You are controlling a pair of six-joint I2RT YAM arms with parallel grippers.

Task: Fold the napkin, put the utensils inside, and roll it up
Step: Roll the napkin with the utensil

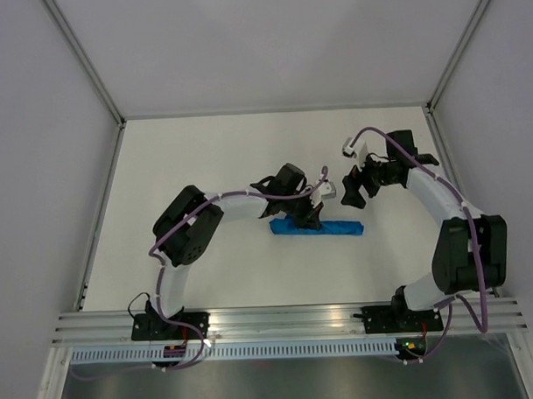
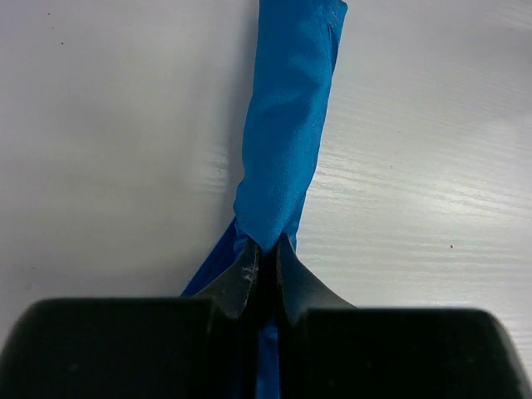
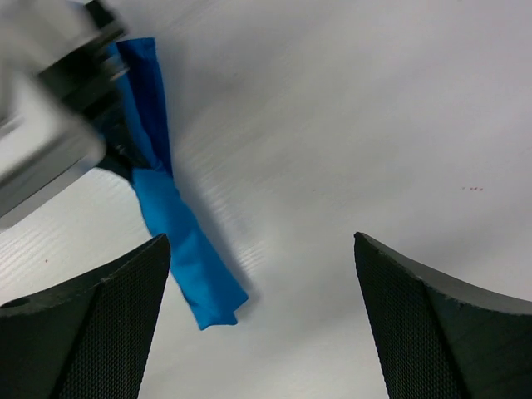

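Nearest me, my left fingers (image 2: pixel 264 259) are pressed all but together on the napkin (image 1: pixel 336 229), pinching the blue cloth near the roll's middle. The napkin lies as a tight, narrow bundle around the middle of the counter (image 1: pixel 204 158), its length running from 9 to 3 o'clock in the overhead view. From my left wrist it stretches away from the fingertips toward 12 o'clock, wound smooth, with a looser flap trailing under the fingers toward 7 o'clock.

Beyond it, at about 1 o'clock from the roll's middle, my right fingers (image 1: pixel 351 195) are spread wide and hold nothing. They hang over bare counter, apart from the cloth. In the right wrist view the roll's free end sits toward 7 o'clock.

No utensils show anywhere on the counter. I judge they are wrapped inside, though the cloth hides them, so I cannot be sure. Folding, loading and rolling look done. What is left seems small: release with the left, and perhaps tuck that loose flap so the roll does not spring open.
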